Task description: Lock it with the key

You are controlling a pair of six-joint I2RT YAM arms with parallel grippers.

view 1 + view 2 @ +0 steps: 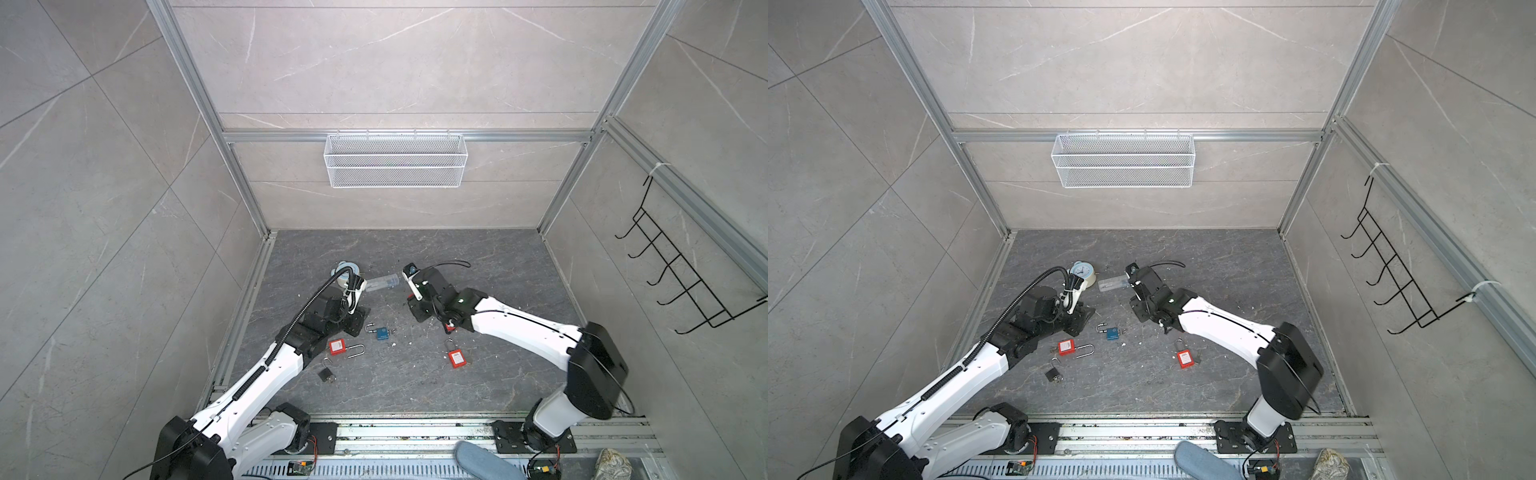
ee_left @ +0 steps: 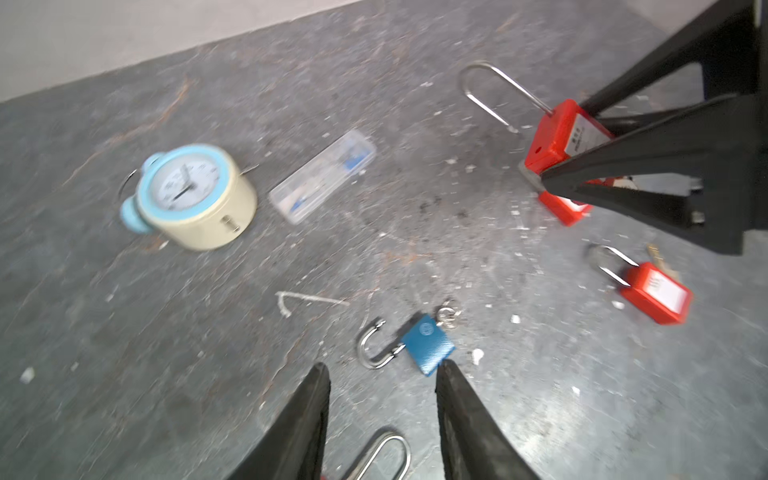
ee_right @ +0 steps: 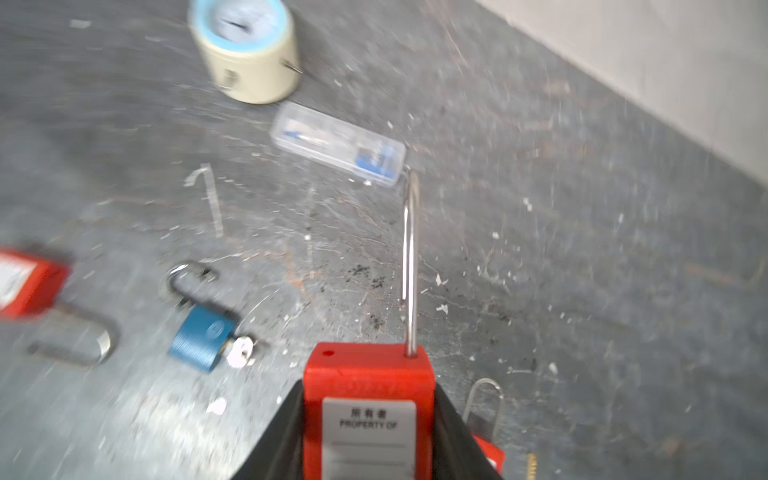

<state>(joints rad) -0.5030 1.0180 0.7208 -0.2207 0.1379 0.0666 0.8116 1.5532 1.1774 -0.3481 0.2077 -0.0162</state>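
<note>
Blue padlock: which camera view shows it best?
The left wrist view: the blue padlock lies near and fairly sharp, with its shackle open and a metal ring beside its body. The right wrist view shows it blurred. In both top views it is small, with little detail.

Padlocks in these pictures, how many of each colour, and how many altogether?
Red padlocks: 4, one gripped in the right claw
Blue padlock: 1
Black padlock: 1
Total: 6

Robot lab test cell: aluminium frame (image 1: 270, 136), tile panels (image 1: 83, 208), wire basket (image 1: 395, 176), hook rack (image 1: 681, 255), base rail (image 1: 415, 432).
</note>
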